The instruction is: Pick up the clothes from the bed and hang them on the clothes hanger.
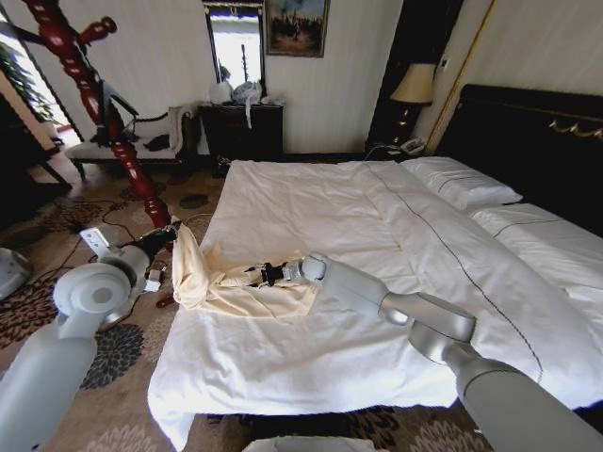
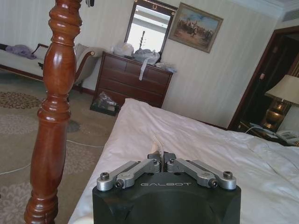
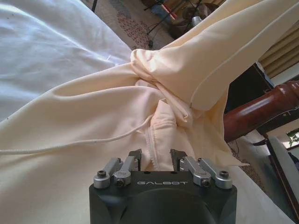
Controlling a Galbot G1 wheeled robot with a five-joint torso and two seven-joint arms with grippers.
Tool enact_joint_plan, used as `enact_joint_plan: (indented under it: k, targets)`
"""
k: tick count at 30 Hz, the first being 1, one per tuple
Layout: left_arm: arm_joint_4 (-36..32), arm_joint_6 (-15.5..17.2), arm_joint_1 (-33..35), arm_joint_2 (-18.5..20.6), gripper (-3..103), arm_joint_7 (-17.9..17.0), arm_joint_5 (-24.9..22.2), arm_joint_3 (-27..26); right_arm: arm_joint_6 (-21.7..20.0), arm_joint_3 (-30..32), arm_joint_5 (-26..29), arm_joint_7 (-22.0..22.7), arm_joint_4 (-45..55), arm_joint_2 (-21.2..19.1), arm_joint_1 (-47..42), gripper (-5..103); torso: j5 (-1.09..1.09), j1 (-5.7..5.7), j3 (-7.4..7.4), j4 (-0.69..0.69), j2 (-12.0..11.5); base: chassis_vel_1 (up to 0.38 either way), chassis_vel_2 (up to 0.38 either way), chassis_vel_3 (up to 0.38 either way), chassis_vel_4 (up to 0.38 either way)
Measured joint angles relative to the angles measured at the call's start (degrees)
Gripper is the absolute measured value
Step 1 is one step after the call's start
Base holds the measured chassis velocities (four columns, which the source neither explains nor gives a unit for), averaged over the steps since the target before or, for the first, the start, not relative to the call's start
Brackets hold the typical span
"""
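clothes (image 1: pixel 236 287), one pale cream-yellow garment, lie at the left edge of the bed (image 1: pixel 377 245), in the lower left part of the head view. one end of the garment is lifted off the duvet and hangs in a steep fold from the left gripper (image 1: pixel 172 229), which is just beside the bed edge, near the lower part of the clothes hanger (image 1: pixel 94 104). in the left wrist view the fingers of the left gripper (image 2: pixel 161 160) are pressed together and a thin strip of cream cloth stands up between them, so it is pinching the clothes. i judge it holds this end high to bring the garment off the bed toward the stand.

the right gripper (image 1: pixel 268 274) reaches across the duvet from the lower right of the head view and meets the garment in its middle. in the right wrist view the right gripper (image 3: pixel 155 158) has its fingers a little apart, with a gathered fold of the cloth, near a seam, between them. they are closing on this fold, probably to support the loose cloth and keep it spread between two points.

the dark-red post of the clothes hanger stands at the left side of the left wrist view (image 2: pixel 56 93), close to the bed. the garment is not yet on any peg.
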Motion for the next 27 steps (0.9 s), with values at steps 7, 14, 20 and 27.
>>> enact_joint_plan:
  k: [7,14,20,27]
  targets:
    - [0.0,0.0,0.1,-0.1,2,0.0,-0.2,0.0,0.2,1.3,-1.9,0.1,-0.6,0.0,-0.5,25,0.00,0.00,0.00,0.00,0.0,0.000,0.000,0.000,0.000]
    - [0.0,0.0,0.0,0.0,2,0.0,-0.4,0.1,-0.1,2.3,-2.7,4.0,-1.1,0.2,-1.0,2,0.00,0.00,0.00,0.00,0.0,0.000,0.000,0.000,0.000]
    - [-0.1,0.0,0.2,0.6,2,-0.1,-1.0,-0.5,-0.1,3.0,-1.9,6.0,-1.5,0.4,-1.5,0,0.00,0.00,0.00,0.00,0.0,0.000,0.000,0.000,0.000]
    - [-0.2,0.0,0.1,2.5,2,-0.1,-2.3,-1.3,2.4,2.5,11.6,6.7,3.3,-2.3,-1.1,0,0.00,0.00,0.00,0.02,0.0,0.000,0.000,0.000,0.000]
